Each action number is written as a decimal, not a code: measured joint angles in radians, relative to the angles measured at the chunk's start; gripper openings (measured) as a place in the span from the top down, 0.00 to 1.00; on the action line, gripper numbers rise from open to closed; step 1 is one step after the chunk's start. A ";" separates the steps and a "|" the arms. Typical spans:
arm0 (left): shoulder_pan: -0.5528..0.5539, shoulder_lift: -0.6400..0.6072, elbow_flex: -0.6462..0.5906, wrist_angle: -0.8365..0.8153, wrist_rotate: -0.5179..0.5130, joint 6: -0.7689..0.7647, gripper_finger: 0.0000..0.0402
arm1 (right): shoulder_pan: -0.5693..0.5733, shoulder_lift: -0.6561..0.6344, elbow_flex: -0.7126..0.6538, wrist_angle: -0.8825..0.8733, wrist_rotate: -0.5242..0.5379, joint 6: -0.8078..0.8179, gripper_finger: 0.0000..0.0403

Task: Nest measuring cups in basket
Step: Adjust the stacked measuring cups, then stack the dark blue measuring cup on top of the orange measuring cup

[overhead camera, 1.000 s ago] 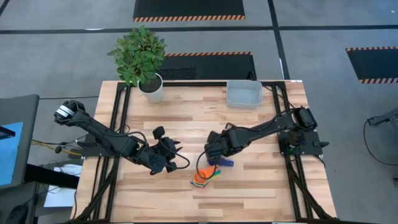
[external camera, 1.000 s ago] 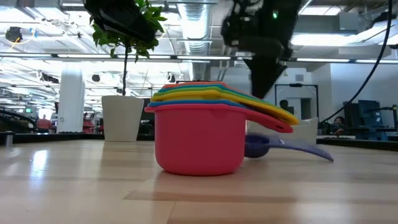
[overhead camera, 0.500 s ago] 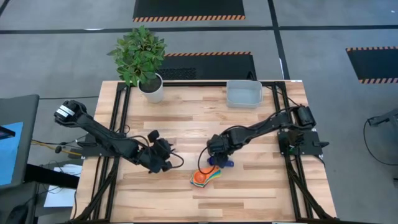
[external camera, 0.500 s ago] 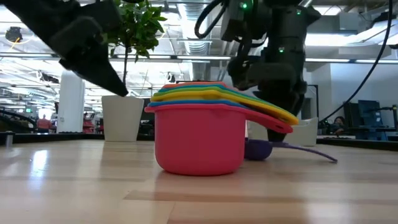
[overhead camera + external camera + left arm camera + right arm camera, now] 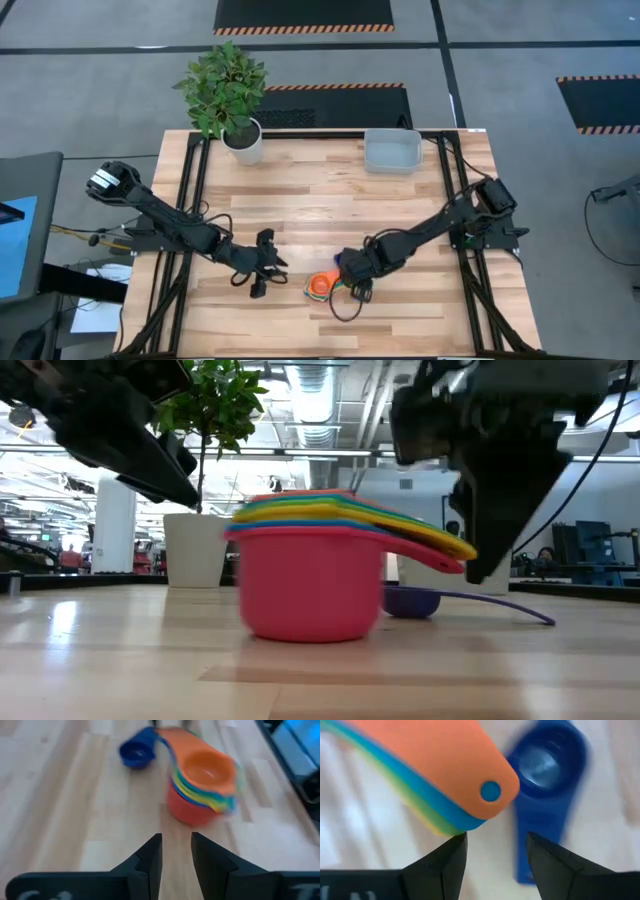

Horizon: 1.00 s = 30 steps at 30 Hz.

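A nested stack of measuring cups (image 5: 320, 286) stands on the table near its front edge. The red cup (image 5: 310, 585) is outermost and the orange one (image 5: 207, 770) is on top. A dark blue cup (image 5: 137, 755) lies apart, just right of the stack, partly under the fanned handles. My right gripper (image 5: 496, 845) points down, open, over the handle ends (image 5: 470, 780) and the dark blue cup's handle (image 5: 535, 855). My left gripper (image 5: 176, 847) hovers left of the stack, slanting down toward it, open by a narrow gap. The basket (image 5: 392, 152) stands at the far edge. My right gripper comes from above with a finger (image 5: 447, 857) close beside the free ends of the stacked handles (image 5: 465, 822). Whether that finger touches them I cannot tell. The stack rests on the table on the red cup's base.
A white plant pot (image 5: 244, 142) with a leafy plant stands at the far left of the table. Black frame rails (image 5: 190, 200) run along the table's left and right sides. Bare wood lies between the stack and the basket.
My right gripper has come toward the near edge and down, tipping steeper, over the handle ends and the dark blue cup. My left gripper has sunk and tipped downward toward the stack. The stack has shifted slightly toward the table's left.
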 joint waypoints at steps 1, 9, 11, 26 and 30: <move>0.000 0.000 0.000 0.000 -0.014 0.000 0.77 | 0.009 0.000 0.000 0.036 0.001 -0.015 0.44; 0.000 0.000 0.000 0.000 -0.027 0.031 0.77 | 0.021 0.000 0.000 0.227 -0.067 -0.124 0.47; 0.000 0.000 0.000 -0.006 -0.027 0.037 0.77 | 0.026 0.000 0.003 0.230 -0.076 -0.143 0.48; 0.000 0.000 0.000 -0.021 -0.051 0.033 0.77 | -0.138 -0.014 0.015 -0.017 0.130 -0.072 0.51; 0.000 0.000 0.000 -0.035 -0.051 0.032 0.77 | -0.152 -0.021 0.018 0.009 0.137 -0.096 0.51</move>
